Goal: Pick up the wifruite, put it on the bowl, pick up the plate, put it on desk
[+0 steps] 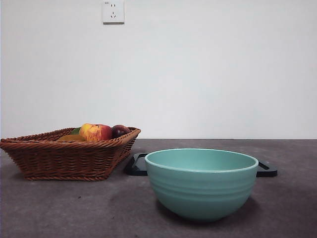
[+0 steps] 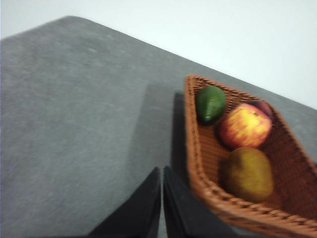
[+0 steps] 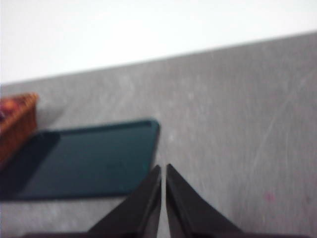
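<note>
Mint-teal and right up close, the bowl (image 1: pixel 201 182) sits on the desk (image 1: pixel 74 208), nothing showing above its rim from this level. Behind it lies the plate (image 1: pixel 139 165), a dark flat tray with corners poking out on both sides of the bowl, its near corner just beside the wicker basket (image 1: pixel 64 158). In the basket, the wifruite (image 2: pixel 247 173) sits at the near end, close to the woven wall, with the red-yellow apple (image 2: pixel 245 125) just past it, a green fruit (image 2: pixel 210 103) and a dark purple fruit (image 1: pixel 120 130) beyond. The left gripper (image 2: pixel 162 171) hangs beside the basket's outer wall, jaws pressed together, holding nothing. The right gripper (image 3: pixel 163 168) hovers by the plate's edge, jaws together too, empty. Open desk spreads to the right of the plate, clear to the far edge and white wall (image 1: pixel 223 74)
</note>
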You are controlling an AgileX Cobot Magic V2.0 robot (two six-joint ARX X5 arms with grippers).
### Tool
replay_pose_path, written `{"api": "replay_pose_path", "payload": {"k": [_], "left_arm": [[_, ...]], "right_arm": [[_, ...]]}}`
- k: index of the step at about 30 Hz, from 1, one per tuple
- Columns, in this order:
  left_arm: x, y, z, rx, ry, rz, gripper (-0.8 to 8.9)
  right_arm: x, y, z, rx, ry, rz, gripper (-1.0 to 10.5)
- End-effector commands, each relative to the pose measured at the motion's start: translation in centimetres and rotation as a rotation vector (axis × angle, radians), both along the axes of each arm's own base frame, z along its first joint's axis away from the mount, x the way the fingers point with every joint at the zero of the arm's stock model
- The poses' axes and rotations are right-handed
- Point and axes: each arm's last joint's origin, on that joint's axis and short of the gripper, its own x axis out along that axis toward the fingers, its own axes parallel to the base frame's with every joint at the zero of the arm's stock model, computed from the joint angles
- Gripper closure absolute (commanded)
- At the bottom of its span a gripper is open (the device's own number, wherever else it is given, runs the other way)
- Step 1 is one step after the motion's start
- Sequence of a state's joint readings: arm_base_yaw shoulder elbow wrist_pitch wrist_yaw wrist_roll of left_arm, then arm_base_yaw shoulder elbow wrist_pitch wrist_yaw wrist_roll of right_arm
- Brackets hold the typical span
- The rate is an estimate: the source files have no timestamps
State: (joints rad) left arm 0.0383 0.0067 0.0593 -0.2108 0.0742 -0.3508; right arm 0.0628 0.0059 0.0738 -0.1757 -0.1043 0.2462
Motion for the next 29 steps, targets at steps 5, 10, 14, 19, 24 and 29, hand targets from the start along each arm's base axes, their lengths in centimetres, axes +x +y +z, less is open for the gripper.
{"api": "replay_pose_path", "payload": {"k": [5, 10, 14, 19, 24, 29], "left_arm": [[-0.6, -0.1, 4.1, -0.026, -0.046, -0.014, 8.04], [-0.8, -0.3, 7.3, -0.004, -0.016, -0.088, 8.04], [-0.7, -0.5, 9.8, 0.045, 0.047, -0.184, 8.04], [-0.3, -0.9, 12.5, 0.079, 0.109, -0.325, 8.04], [0.1, -1.3, 14.6, 0.084, 0.165, -0.457, 8.04], [0.1, -2.0, 16.0, 0.081, 0.234, -0.578, 8.04]], "right_arm": [[-0.9, 0.0, 4.0, 0.037, -0.097, 0.000, 9.4], [-1.6, -0.1, 6.9, 0.032, -0.075, 0.012, 9.4], [-2.1, 0.1, 9.6, 0.003, -0.025, 0.068, 9.4], [-2.3, 0.3, 12.9, -0.047, 0.089, 0.171, 9.4], [-1.8, 0.6, 15.5, -0.081, 0.257, 0.289, 9.4], [-0.9, 0.9, 17.0, -0.112, 0.397, 0.394, 9.4]]}}
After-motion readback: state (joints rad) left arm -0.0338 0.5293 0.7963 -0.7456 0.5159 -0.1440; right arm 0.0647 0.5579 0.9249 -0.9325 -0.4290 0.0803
